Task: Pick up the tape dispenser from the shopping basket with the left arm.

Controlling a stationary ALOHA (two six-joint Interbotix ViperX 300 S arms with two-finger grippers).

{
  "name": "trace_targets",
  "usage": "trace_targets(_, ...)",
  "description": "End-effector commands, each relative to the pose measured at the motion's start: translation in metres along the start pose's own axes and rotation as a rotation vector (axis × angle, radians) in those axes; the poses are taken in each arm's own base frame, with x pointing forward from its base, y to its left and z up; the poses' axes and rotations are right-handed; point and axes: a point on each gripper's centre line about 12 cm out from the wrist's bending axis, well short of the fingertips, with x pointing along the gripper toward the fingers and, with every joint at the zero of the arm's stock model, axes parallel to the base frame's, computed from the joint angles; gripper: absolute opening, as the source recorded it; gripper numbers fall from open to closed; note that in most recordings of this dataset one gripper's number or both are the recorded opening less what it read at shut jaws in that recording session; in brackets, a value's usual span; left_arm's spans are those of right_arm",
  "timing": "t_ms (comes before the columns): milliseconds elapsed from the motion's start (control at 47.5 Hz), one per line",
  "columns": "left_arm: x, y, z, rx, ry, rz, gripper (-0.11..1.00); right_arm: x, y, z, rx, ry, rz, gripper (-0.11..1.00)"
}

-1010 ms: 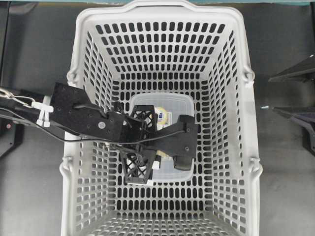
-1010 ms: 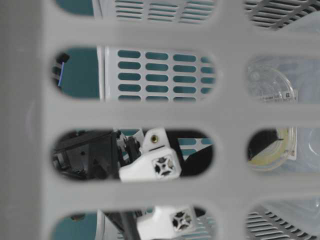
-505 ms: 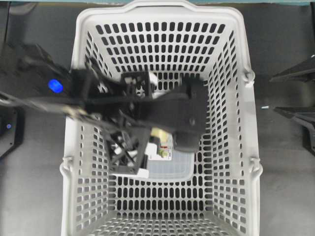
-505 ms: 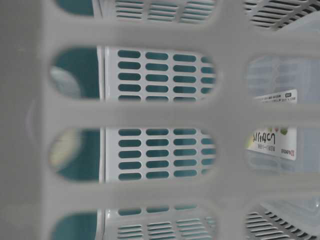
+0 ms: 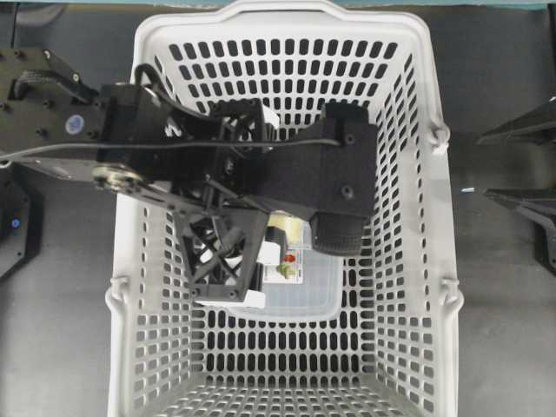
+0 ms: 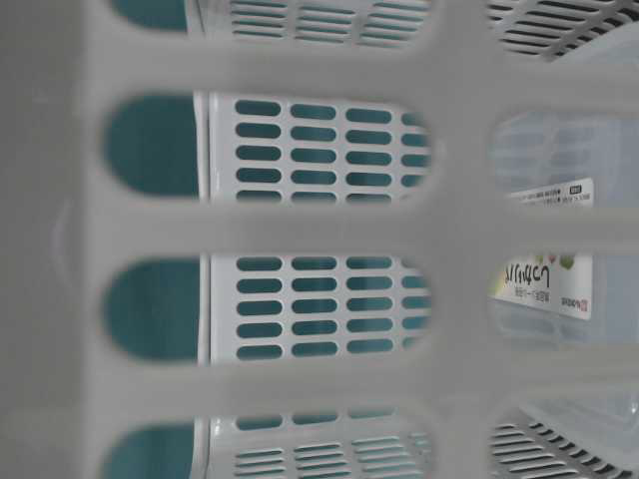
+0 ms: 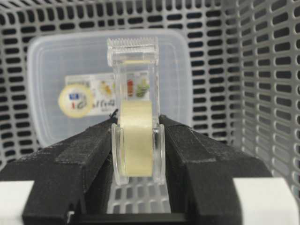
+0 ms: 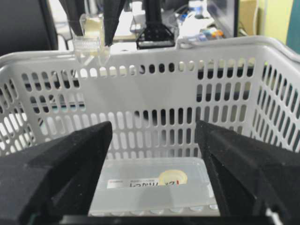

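The left gripper (image 7: 137,154) is clamped on the tape dispenser (image 7: 136,117), which stands lengthwise straight out beyond its fingertips, above the shopping basket (image 7: 262,93) floor.

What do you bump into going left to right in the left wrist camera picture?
Basket wall → round cream sticker on the clear container → tape dispenser held in the left gripper → basket wall again.
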Motion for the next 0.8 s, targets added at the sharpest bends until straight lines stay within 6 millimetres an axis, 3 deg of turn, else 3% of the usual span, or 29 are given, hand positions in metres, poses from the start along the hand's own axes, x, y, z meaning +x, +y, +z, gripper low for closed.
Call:
trace_targets(0,-0.011,0.0034,0.0029,-0.012,-0.042,0.004,0.28,0.0012,-0.0002,0.0028,0.005,-0.008,-0.001,0.7)
trace_targets(779,-0.0033,0.0037,0.0002,-0.02,-0.025,0.005,0.28,0.0002,0.0002,0.0039,0.005,-0.014,0.0,0.7)
